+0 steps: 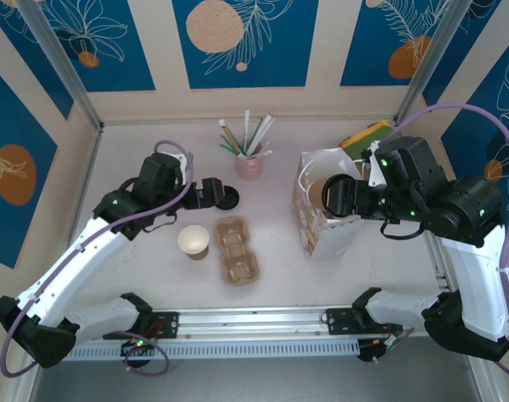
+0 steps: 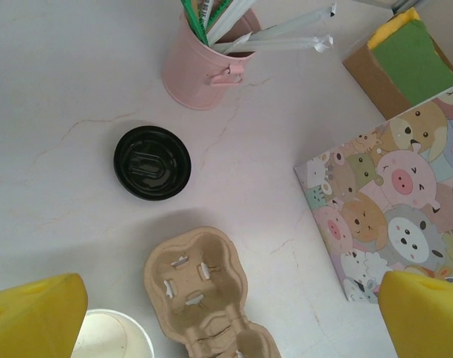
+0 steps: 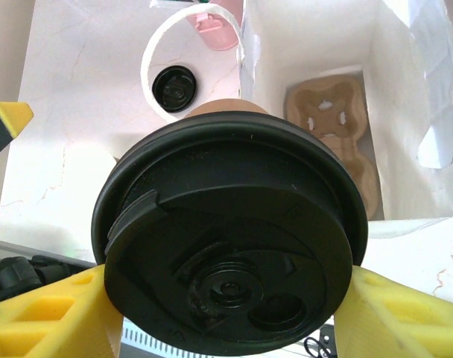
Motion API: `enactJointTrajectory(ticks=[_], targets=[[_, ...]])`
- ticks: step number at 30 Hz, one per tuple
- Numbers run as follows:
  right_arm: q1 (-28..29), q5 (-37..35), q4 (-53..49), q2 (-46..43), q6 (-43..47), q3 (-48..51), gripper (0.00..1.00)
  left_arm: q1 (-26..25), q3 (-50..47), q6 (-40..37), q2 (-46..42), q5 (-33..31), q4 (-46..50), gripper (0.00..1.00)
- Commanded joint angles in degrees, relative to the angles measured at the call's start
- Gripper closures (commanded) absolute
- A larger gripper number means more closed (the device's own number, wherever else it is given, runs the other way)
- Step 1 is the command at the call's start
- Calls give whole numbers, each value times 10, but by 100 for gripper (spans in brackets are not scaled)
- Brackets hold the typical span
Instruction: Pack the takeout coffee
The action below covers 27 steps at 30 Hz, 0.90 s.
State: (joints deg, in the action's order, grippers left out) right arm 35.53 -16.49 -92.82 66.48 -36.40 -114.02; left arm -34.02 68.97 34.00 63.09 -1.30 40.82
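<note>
Over the mouth of the paper bag (image 1: 326, 230), at three o'clock on the table in the top view, the right gripper (image 1: 342, 199) carries the takeout coffee (image 1: 328, 194), which looks tilted with its lid toward the arm. At nine o'clock the left gripper (image 1: 206, 194) hovers spread wide and empty, just beside a loose black lid (image 1: 229, 199). A lidless cup (image 1: 193, 241) and a cup carrier (image 1: 236, 249) sit nearer six o'clock.

From the left wrist, that lid lies at ten o'clock, a pink holder (image 2: 204, 71) at twelve, the bag at three and the carrier at six. Nothing sits between the yellow fingers.

From the right wrist, the fingers (image 3: 48, 321) pinch the coffee from both sides. Beyond it at one o'clock, a second carrier (image 3: 334, 127) lies on the bag's floor.

The step in hand appears to be lowering the coffee into the bag. The next move likely calls for righting the cup and centring it over a slot. The descent must clear the bag's walls and handle, and the gripper should let go only once the cup is seated.
</note>
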Motion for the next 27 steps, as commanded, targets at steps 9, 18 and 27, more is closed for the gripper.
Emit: enactJointTrajectory(ticks=[9,18,27], targets=[[-83,15,-32,3,60,25,35,3,22,-9,13,37,-19,0],[-137,37,-7,54,92,52,35,2,14,-21,19,83,-37,0],[-139,27,-9,123,100,67,36,3,1,-42,23,101,-41,0]])
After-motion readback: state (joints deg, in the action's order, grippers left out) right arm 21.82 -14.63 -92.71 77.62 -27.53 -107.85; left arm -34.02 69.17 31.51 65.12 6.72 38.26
